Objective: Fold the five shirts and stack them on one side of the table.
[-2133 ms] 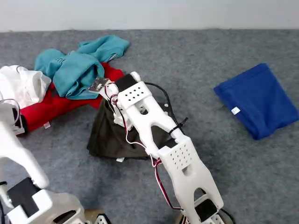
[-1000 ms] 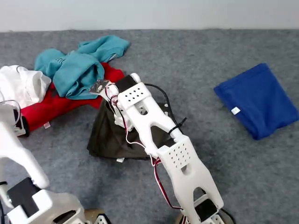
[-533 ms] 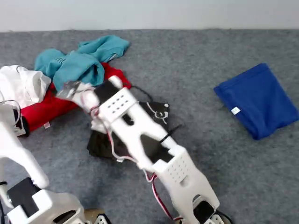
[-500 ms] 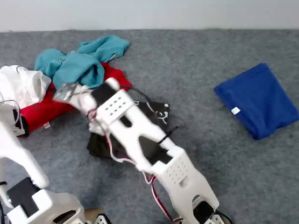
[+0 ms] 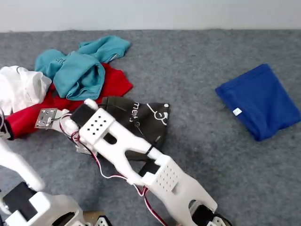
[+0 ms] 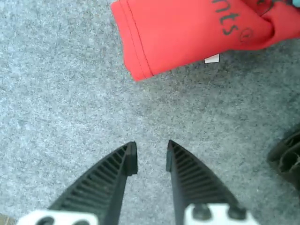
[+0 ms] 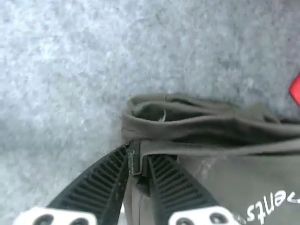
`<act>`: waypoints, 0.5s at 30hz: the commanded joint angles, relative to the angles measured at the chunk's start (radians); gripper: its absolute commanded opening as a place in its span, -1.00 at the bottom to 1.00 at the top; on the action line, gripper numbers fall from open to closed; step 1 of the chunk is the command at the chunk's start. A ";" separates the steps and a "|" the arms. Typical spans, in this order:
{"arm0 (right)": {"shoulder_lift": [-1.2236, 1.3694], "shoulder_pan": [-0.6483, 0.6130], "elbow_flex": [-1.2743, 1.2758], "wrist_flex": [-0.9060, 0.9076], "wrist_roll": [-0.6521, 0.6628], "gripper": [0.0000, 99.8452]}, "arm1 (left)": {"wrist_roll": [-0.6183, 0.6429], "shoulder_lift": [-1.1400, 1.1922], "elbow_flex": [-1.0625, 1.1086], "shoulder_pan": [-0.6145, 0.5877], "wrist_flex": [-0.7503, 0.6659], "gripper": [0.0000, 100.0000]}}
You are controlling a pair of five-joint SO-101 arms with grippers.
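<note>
Right arm is swung left versus the earlier frames, and the dark shirt (image 5: 141,120) is still a compact folded bundle, print up. Right gripper (image 7: 138,159) is clamped on the shirt's left near edge. From the jaws the cloth lies to the right and far, long axis roughly left-right. Left gripper (image 6: 151,157) is parted, nothing held, over carpet (image 6: 56,93) near the red shirt (image 6: 187,33) hem. Blue shirt (image 5: 258,101) is seen folded, well apart at right.
</note>
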 commanded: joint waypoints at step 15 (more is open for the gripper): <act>-0.005 0.071 -0.327 0.105 0.011 -0.46 | 0.003 -0.035 -0.038 -0.005 0.018 -0.77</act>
